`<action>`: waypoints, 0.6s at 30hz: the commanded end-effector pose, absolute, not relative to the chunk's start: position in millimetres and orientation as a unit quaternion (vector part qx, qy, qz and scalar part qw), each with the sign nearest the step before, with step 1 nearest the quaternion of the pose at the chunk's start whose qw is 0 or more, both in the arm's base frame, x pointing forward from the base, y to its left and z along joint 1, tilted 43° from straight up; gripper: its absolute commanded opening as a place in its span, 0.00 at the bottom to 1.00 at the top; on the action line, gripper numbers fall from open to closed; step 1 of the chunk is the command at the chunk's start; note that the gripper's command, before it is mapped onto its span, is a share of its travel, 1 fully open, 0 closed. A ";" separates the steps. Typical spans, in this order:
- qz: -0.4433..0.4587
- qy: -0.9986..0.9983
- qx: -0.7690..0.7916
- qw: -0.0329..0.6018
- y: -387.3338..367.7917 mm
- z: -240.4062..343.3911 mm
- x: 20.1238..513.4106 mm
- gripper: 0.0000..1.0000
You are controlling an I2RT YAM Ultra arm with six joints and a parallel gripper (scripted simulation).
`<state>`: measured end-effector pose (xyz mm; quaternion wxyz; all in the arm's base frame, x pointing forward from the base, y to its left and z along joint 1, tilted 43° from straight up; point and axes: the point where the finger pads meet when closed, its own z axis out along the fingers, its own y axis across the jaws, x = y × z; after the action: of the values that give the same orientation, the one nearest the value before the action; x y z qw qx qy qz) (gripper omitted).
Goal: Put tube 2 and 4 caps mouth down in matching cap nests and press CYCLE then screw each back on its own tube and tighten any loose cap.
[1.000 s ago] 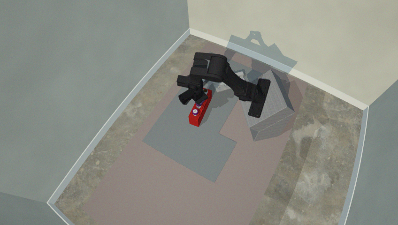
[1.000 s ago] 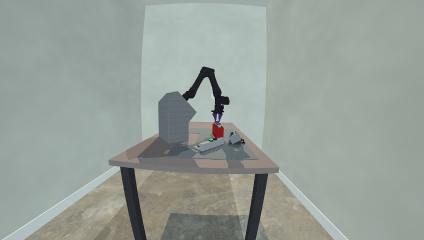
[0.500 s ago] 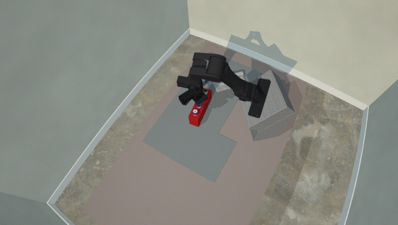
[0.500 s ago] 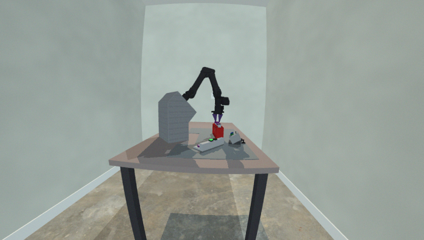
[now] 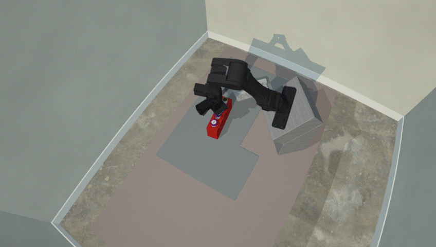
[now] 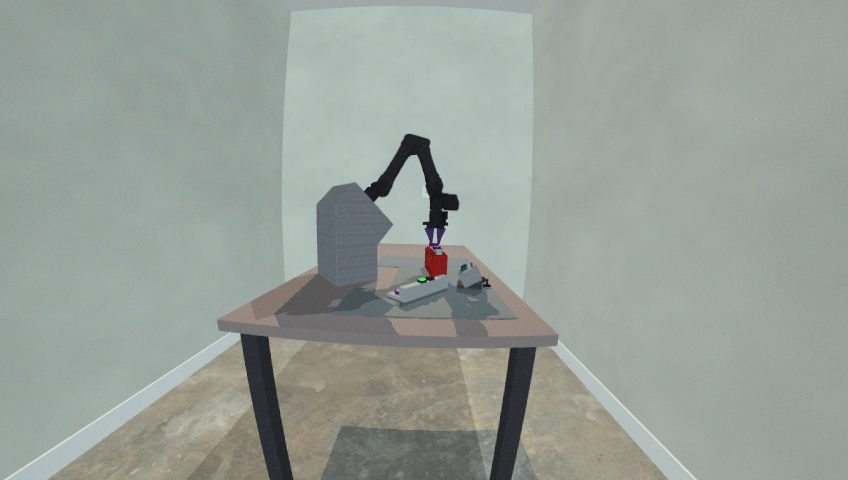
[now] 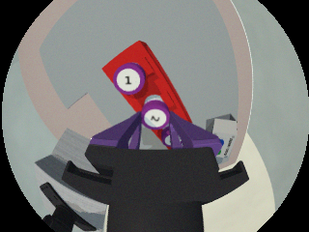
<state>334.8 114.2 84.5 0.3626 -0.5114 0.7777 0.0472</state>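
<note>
Cap 2 (image 7: 154,116), a purple screw cap whose white dot carries the numeral 2, is pinched between the purple fingers of the gripper (image 7: 156,130). The jaws are pressed against the cap's two sides and are kept partly apart by it. The cap is located above the second position of the red decapping station (image 7: 164,80); whether it is seated on its tube or lifted clear of it cannot be told from the wrist view. Cap 1 (image 7: 127,79), marked with the numeral 1, is seen on the neighbouring tube, beyond the held cap in the wrist view, and is not touched by the fingers.

In the top view, the station (image 5: 216,128) is shown standing on a grey mat (image 5: 195,159), with the black arm (image 5: 244,79) reaching over its far end and the gripper (image 5: 217,115) pointed straight down. A purple cap (image 5: 213,123) is visible on the station's near end.

In the exterior view, the gripper (image 6: 434,239) is positioned directly over the station (image 6: 435,261). The white cap tray (image 6: 416,290) is placed in front of the station; a lit green lamp (image 6: 421,279) and a purple cap (image 6: 396,292) are seen on it. The small key desk (image 6: 468,276) is located to the right of the tray. The arm is mounted on a tall grey block (image 6: 348,234) at the table's (image 6: 386,333) left side.
</note>
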 end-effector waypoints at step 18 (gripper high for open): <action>0.044 0.776 -0.511 0.367 113.6 83.8 334.9 0.00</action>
<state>334.9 114.4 84.4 0.3651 -0.5114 0.7766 0.0467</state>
